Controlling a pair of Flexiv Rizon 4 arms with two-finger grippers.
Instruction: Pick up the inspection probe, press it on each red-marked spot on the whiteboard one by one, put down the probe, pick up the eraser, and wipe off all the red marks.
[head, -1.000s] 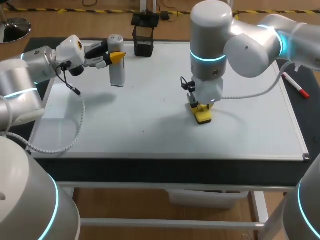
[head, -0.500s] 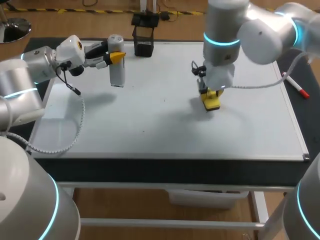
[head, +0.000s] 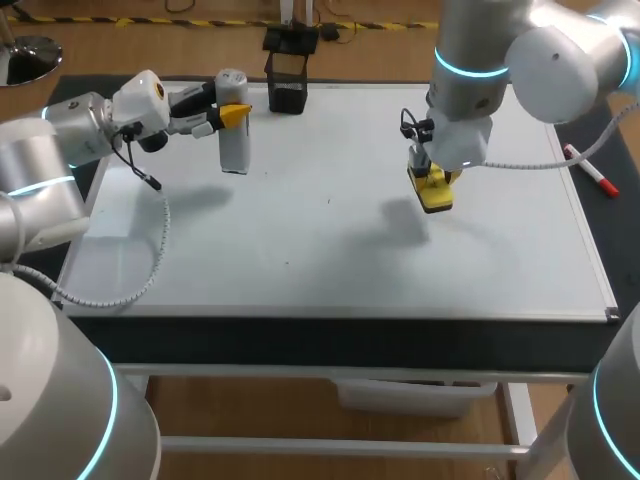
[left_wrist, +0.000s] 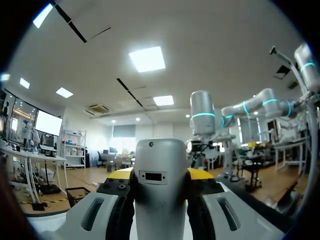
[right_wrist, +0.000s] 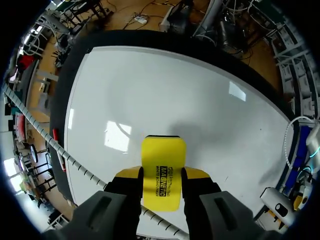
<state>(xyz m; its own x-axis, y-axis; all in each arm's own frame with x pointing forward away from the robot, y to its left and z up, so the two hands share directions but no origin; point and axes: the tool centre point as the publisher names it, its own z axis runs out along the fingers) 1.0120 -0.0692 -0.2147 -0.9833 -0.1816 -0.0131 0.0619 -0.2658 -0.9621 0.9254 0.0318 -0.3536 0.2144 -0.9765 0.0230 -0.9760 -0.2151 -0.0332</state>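
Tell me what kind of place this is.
Probably a robotics lab bench: a whiteboard lies flat, the right gripper holds a yellow eraser over it, and the left gripper holds a grey inspection probe.

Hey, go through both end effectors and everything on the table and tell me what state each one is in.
left end effector: shut on the inspection probe
inspection probe: upright in the grip
right end effector: shut on the eraser
eraser: held, seemingly lifted above the whiteboard
whiteboard: no red marks visible
red marker: lying beside the whiteboard, untouched
black holder: upright at the whiteboard's far edge
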